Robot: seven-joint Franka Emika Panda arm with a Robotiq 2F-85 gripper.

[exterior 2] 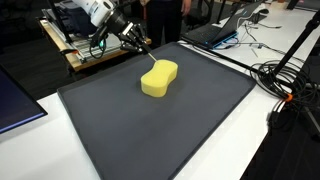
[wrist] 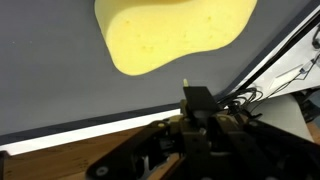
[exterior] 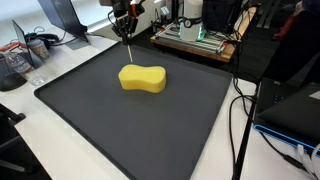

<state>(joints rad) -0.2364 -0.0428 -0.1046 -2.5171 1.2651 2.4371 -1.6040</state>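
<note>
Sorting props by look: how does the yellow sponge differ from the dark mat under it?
The sponge is bright yellow, the mat dark grey. The sponge is thick and peanut-shaped with rounded ends; the mat is thin and rectangular. The sponge is small; the mat spreads far beyond it. Both lie flat.

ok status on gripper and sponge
Gripper shut on thin stick. Stick tip at edge of yellow sponge, contact unclear. Nothing between them on black mat.
</note>
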